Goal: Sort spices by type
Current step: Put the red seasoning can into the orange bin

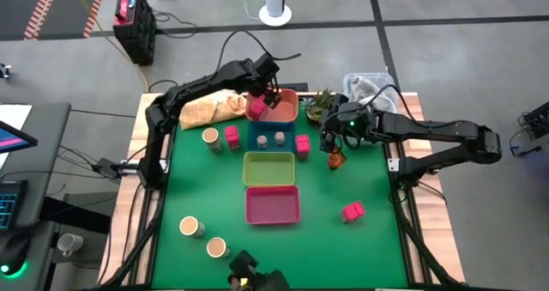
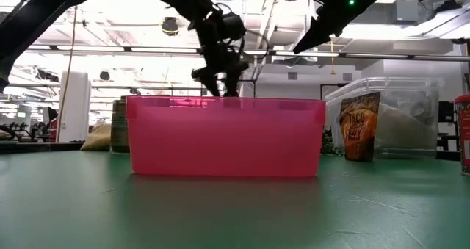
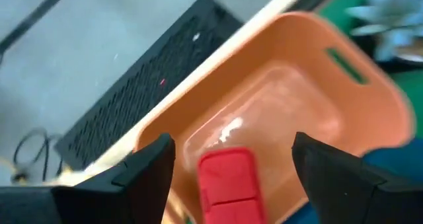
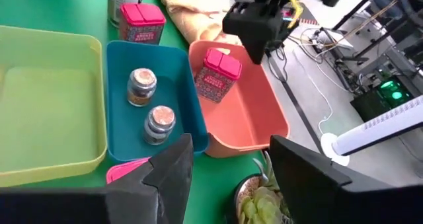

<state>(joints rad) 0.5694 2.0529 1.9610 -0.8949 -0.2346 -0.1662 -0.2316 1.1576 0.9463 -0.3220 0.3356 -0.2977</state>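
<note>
The left end effector [image 1: 268, 92] hangs over the orange tray [image 1: 287, 112] at the far side of the bench [image 1: 369, 179], its fingers apart above a pink-red cube [image 4: 217, 74] that leans inside the tray at its end. The right end effector [image 1: 330, 142] hovers beside the teal tray [image 4: 125, 141], fingers spread, with the orange-brown packet [image 1: 335, 160] well below it on the green surface; they do not touch.

In the low view, the pink tray [image 2: 226, 137] hides most of what lies behind it.

Four pink-red cubes show from above. Two grey shaker jars [image 4: 151, 106] stand in the teal tray. Three tan-topped jars [image 1: 199, 193] sit on the bench. There are four trays, the yellow-green tray [image 1: 268, 168] among them, empty.
</note>
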